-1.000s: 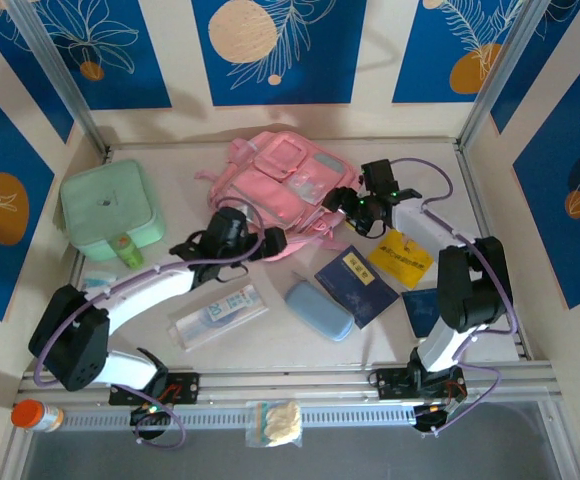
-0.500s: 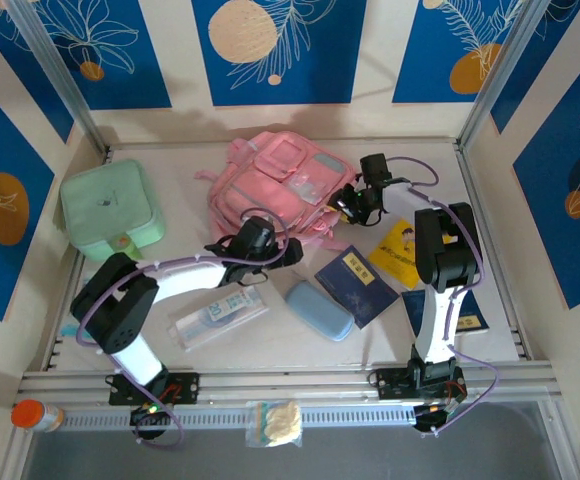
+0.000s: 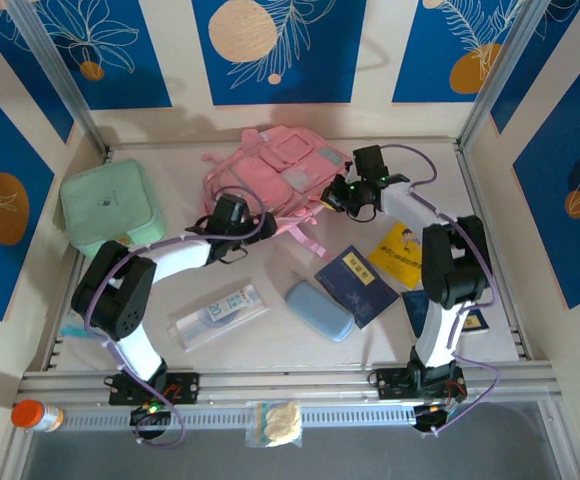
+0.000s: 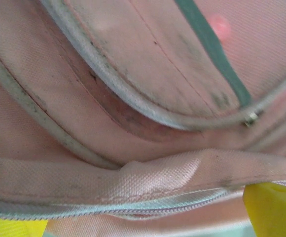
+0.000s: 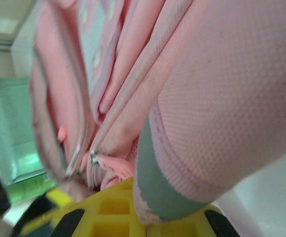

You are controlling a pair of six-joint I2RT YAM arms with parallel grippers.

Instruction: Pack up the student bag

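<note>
The pink student bag (image 3: 270, 165) lies at the back of the counter (image 3: 185, 165), its long axis running left to right between the arms. The right gripper (image 3: 338, 193) pinches its right edge. The left gripper (image 3: 230, 213) is spread wide at its near-left zip seam.

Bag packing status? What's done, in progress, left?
Done: nothing packed that I can see. In hand: right end effector shut on an edge of the student bag; left end effector open by its zip. Left: blue case, navy booklet, yellow booklet and clear pouch lie on the table.
</note>
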